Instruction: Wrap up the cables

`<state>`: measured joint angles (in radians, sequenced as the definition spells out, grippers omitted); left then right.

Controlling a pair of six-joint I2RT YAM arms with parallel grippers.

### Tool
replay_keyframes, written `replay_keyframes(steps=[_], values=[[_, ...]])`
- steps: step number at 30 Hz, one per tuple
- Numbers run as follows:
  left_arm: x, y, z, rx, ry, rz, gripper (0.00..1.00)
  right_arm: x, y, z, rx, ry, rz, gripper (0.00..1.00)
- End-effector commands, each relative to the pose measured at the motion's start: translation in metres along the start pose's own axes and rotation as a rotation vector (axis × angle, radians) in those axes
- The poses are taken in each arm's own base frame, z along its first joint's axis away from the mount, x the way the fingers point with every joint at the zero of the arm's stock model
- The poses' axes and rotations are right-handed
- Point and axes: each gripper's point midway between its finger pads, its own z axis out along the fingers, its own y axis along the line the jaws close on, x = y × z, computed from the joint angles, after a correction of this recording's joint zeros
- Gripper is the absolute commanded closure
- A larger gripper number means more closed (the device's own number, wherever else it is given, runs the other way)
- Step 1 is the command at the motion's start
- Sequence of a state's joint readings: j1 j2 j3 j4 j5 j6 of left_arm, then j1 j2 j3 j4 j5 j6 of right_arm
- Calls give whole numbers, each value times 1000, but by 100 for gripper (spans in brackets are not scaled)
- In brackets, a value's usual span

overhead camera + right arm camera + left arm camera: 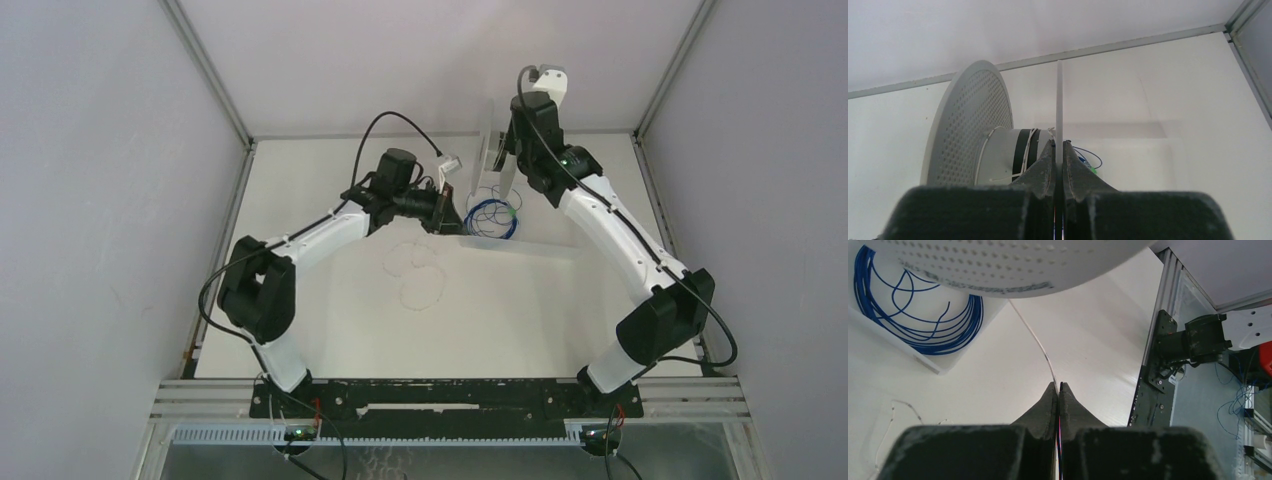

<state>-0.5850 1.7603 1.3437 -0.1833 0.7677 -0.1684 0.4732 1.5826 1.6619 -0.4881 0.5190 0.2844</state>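
Left gripper (1058,388) pinched shut on the cable (1040,347), which runs ahead to the spool (968,125). Right gripper (1058,146) clamps the spool's edge. Few turns wound; loops lie loose beside.

White table (520,320): we log faint cables (420,272) in loose loops mid-surface, and a shallow tray (530,243) of blue wire (490,217) behind.

The table (520,330) is seen from above and behind by 1 fixed camera. The 2 wrist views are taken close, along the fingers (1045,412); the perforated spool (998,265) is shared by all 3.
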Motion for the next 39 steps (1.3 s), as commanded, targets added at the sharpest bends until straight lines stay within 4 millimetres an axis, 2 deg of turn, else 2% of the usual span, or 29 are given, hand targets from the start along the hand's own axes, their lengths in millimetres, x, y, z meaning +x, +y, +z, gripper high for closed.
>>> replay_keyframes(steps=[1,4,10,16,24,29,39], values=[[-38,-41,-17,79,-64,76,96,-31,4,3,13,-142,32,100],[-49,-52,-23,93,-81,85,96,-22,5,6,18,-144,-1,100],[-60,-67,-27,156,-67,46,93,-9,8,10,11,-140,-38,100],[-63,-80,-30,215,-58,27,87,-3,8,9,3,-143,-59,100],[-71,-102,-38,309,-63,3,88,2,8,8,-1,-143,-79,100],[-75,-105,-42,325,-69,-1,91,5,10,7,-14,-145,-105,100],[-96,-114,-60,371,-116,-20,92,11,12,7,-10,-159,-152,100]])
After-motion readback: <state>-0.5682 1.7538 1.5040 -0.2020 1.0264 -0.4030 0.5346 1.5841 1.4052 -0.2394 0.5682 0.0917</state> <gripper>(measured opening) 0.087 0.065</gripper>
